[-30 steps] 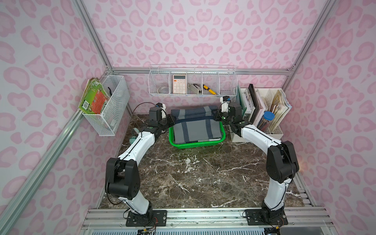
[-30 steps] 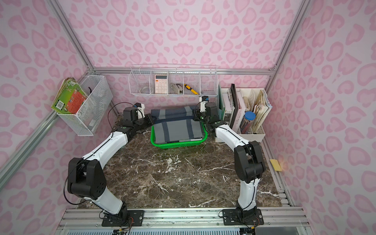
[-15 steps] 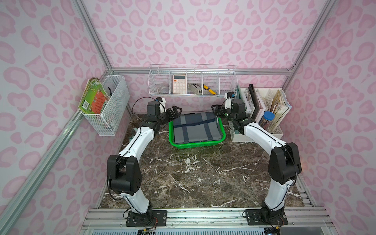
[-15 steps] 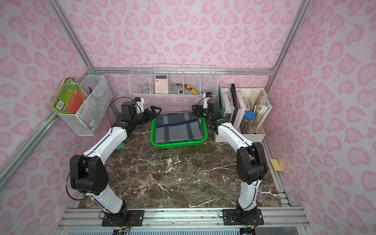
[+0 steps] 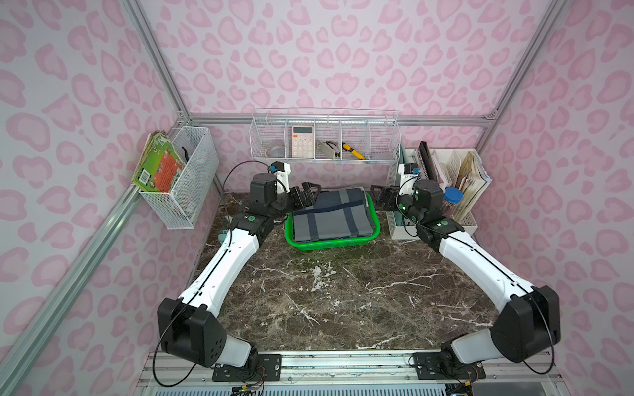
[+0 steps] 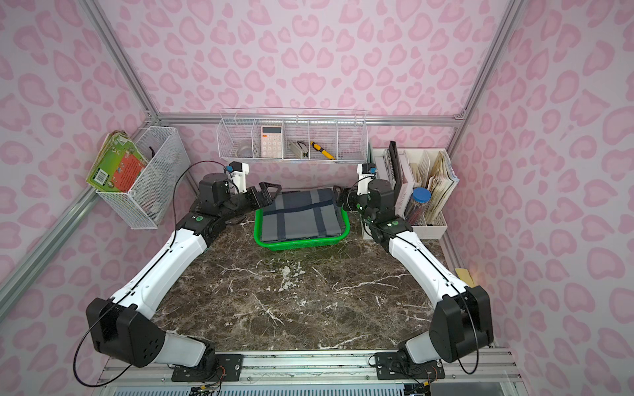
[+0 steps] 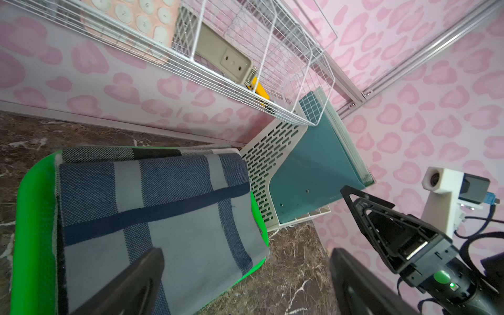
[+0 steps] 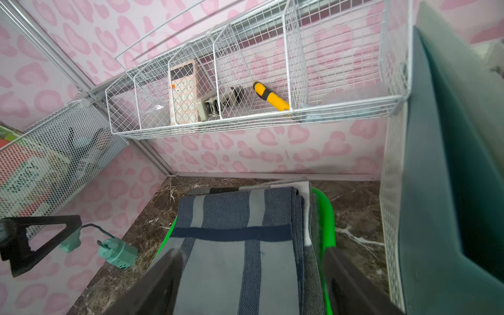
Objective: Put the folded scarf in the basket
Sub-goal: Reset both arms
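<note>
Gaping wide, nothing held: left gripper (image 5: 307, 194) at far-left corner of scarf (image 5: 331, 216), right gripper (image 5: 379, 198) at far-right. Scarf is laid folded in basket (image 5: 326, 244), far edge seemingly over rim. Grippers should be lifted clear first, so cloth is not snagged.

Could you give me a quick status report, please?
Left gripper open, right gripper open, both empty. Scarf folded, lying in basket. Nothing in the way.

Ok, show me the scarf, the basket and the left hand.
scarf (image 5: 331, 216): in a top view, middle of its folded top face.
basket (image 5: 327, 244): in a top view, on the green rim nearest the robot.
left hand (image 5: 313, 195): in a top view, midway between its open fingertips.
</note>
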Motion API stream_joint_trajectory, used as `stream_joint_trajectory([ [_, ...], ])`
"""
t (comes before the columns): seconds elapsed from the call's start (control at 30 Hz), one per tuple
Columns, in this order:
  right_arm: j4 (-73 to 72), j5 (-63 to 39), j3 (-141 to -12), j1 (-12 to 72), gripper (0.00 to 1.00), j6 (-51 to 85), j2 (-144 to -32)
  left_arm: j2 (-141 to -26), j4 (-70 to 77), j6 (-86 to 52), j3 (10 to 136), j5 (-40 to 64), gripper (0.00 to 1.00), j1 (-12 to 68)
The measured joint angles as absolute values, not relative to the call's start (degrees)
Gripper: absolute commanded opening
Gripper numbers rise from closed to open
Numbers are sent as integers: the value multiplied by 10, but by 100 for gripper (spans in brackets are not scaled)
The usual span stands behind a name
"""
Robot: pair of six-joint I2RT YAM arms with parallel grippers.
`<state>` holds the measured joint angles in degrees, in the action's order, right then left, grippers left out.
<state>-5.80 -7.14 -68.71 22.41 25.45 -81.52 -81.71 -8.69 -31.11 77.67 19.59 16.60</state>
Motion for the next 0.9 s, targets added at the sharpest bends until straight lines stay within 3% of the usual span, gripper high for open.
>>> stream_joint_trajectory([
  [0.3, -98, 5, -413, 219, 85, 215, -551, -644, -140, -238, 600, 62, 99, 241],
  [0.63, -222, 225, -118, 217, 99, 148, -205, -484, -190, -206, 411, -256, 99, 238],
  [0.77, -294, 289, -45, 210, 99, 128, -138, -486, -164, -189, 375, -307, 99, 231],
  [0.9, -329, 328, -21, 195, 99, 111, -138, -497, -127, -187, 346, -329, 99, 200],
])
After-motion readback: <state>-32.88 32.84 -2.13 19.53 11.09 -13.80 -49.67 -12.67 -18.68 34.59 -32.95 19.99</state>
